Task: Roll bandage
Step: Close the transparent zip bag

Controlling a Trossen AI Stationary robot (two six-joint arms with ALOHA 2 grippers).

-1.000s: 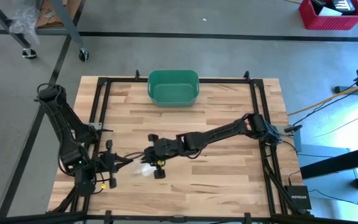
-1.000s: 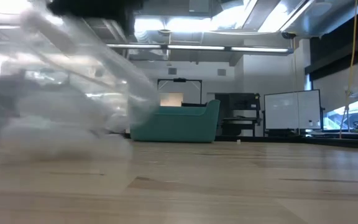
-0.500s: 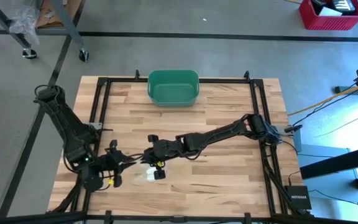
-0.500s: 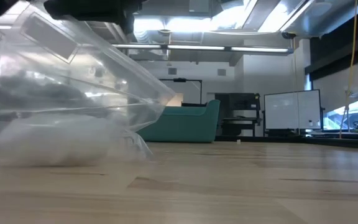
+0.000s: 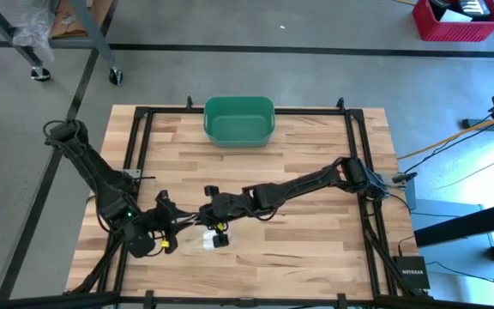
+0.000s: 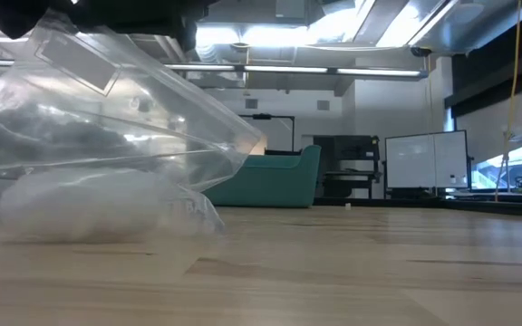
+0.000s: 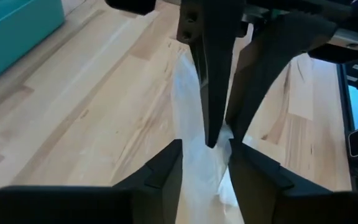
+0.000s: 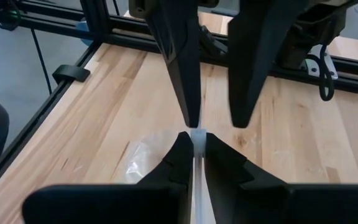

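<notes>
Right gripper (image 8: 194, 149) jaws pinch the clear bag (image 6: 107, 154) (bandage roll (image 6: 84, 206) inside); left gripper (image 7: 205, 163) jaws parted.

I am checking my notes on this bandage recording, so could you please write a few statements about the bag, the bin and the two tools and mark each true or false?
1. The right tool is shut on the top edge of the clear plastic bag. True.
2. The green bin stands at the far edge of the table, apart from both arms. True.
3. The white bandage roll lies loose on the wood outside the bag. False: it sits inside the bag, resting on the table.
4. The left tool is clamped tight on the bag. False: its fingers stand apart on either side of the film.
5. The bag is inside the bin. False: it is near the table's front, between the two tools.
</notes>
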